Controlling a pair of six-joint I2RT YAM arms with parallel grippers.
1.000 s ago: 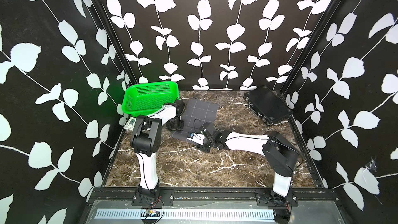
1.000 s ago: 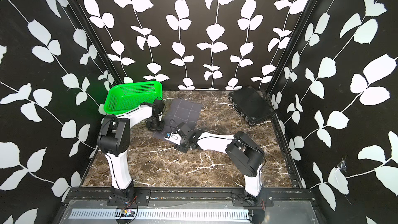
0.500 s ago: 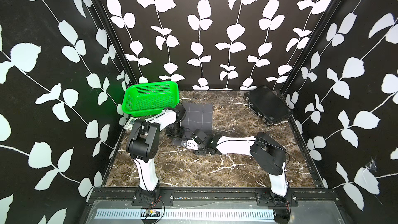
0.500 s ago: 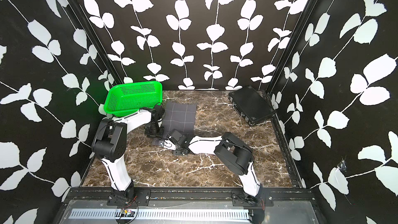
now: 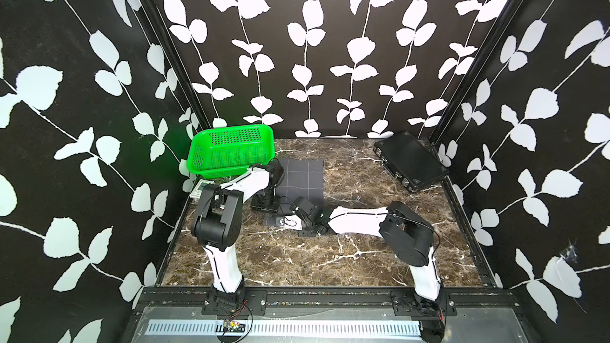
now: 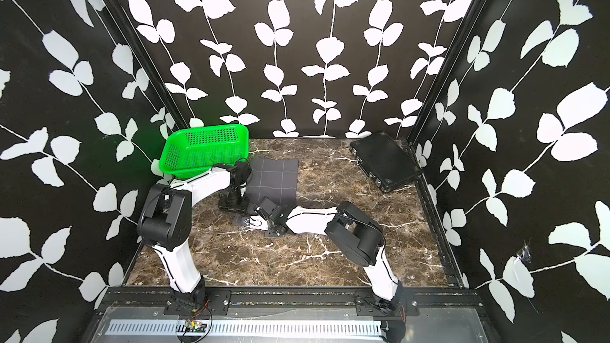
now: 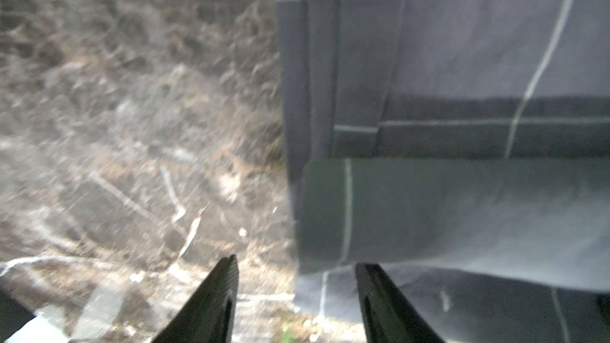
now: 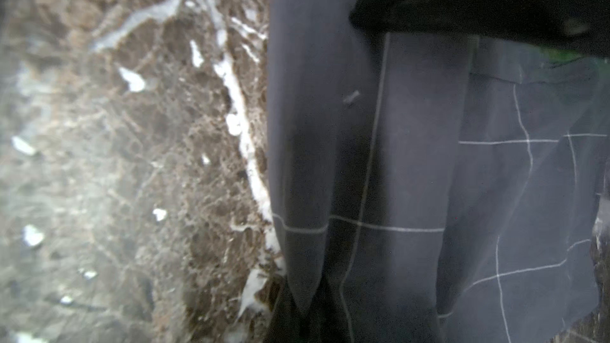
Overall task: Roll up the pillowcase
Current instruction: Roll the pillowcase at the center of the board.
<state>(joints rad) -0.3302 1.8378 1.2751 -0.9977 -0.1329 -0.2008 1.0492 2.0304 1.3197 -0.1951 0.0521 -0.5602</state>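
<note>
The pillowcase (image 5: 305, 176) (image 6: 275, 176), dark grey with thin white grid lines, lies on the marble table left of centre. Its near end is turned over into a low roll (image 7: 462, 209). My left gripper (image 5: 264, 204) (image 6: 232, 204) hovers at the cloth's left near corner. In the left wrist view the left gripper (image 7: 297, 263) is open, with the cloth's side edge lying below the gap. My right gripper (image 5: 280, 221) (image 6: 247, 222) lies low at the near edge. In the right wrist view the right gripper (image 8: 307, 308) is shut on a pinched fold of the pillowcase (image 8: 379, 160).
A green perforated basket (image 5: 231, 153) (image 6: 204, 153) stands tilted at the back left, right beside the left arm. A rigid black case (image 5: 409, 160) (image 6: 384, 160) lies at the back right. Bare marble (image 5: 313, 259) stretches toward the front rail.
The right gripper has slid left along the near edge and closed on the cloth. The left gripper's jaws have opened wider. The pillowcase's near end has folded over.
</note>
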